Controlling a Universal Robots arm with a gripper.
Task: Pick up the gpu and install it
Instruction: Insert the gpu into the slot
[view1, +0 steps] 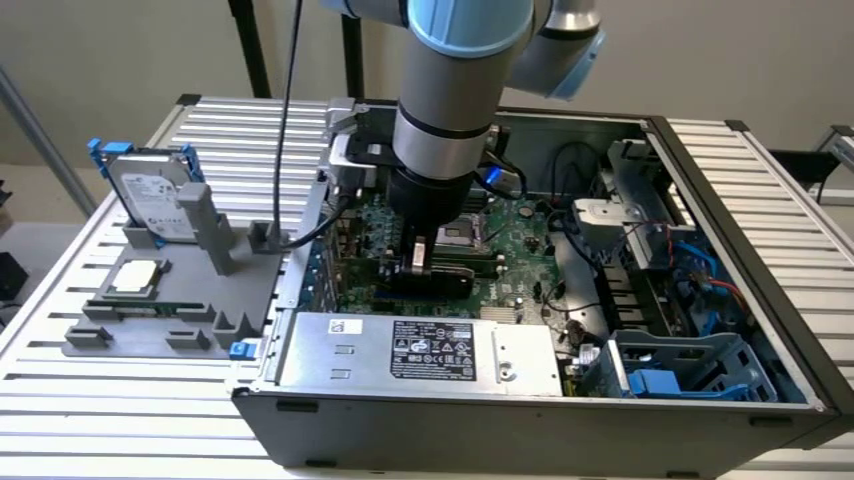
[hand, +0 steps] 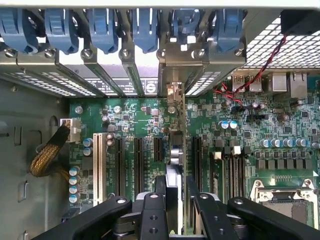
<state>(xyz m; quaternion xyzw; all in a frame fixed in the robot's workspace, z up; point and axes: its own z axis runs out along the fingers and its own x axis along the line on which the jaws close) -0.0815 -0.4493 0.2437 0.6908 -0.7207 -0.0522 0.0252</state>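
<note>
Wrist view shows the fingers (hand: 175, 210) clamped on the gpu (hand: 176, 150), edge-on above the motherboard (hand: 140, 120); I'd keep it upright, bracket aligned.

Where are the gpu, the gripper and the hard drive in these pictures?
gpu (hand: 176, 150): wrist view, top edge of the card standing edge-on over the motherboard slots.
gripper (hand: 175, 210): wrist view, midway between its fingertips, shut on the card.
hard drive (view1: 150, 195): exterior view, its silver labelled face, standing in the grey holder.

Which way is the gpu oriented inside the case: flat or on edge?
On edge: the gpu stands upright above the motherboard, gripped by the gripper.
</note>
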